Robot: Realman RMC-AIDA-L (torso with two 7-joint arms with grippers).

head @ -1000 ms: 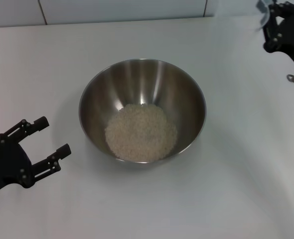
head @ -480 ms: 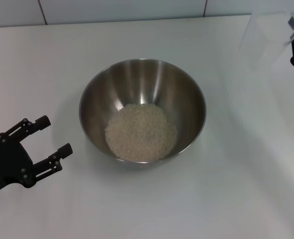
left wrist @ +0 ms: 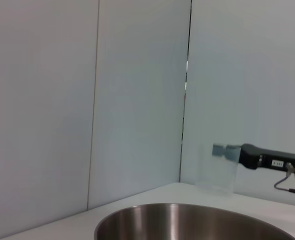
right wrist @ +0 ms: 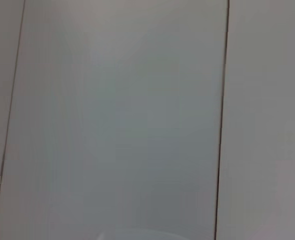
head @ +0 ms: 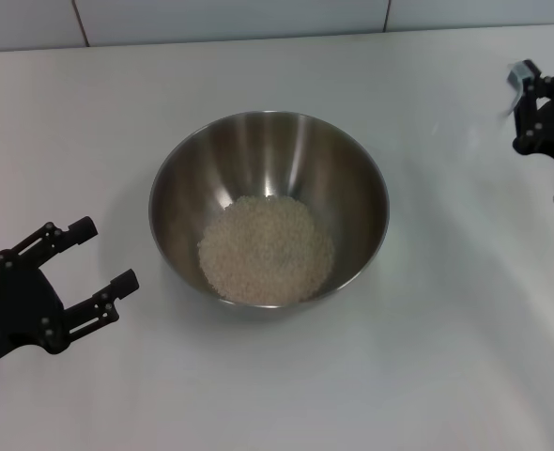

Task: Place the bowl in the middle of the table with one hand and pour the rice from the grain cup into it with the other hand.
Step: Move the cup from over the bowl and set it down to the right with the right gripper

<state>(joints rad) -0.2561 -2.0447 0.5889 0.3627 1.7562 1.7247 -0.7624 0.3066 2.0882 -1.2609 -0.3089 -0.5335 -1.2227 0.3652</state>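
Both grippers flank the bowl (head: 269,209): left gripper (head: 91,265) spread wide, right gripper (left wrist: 226,151) grips the grain cup (left wrist: 217,171).

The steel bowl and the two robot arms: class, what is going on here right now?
The bowl sits mid-table with a heap of rice already in it, so the pour looks done. The left tool hovers open above the table beside the bowl, apart from it. The right tool is off at the far right side, holding the clear, empty-looking cup away from the bowl.
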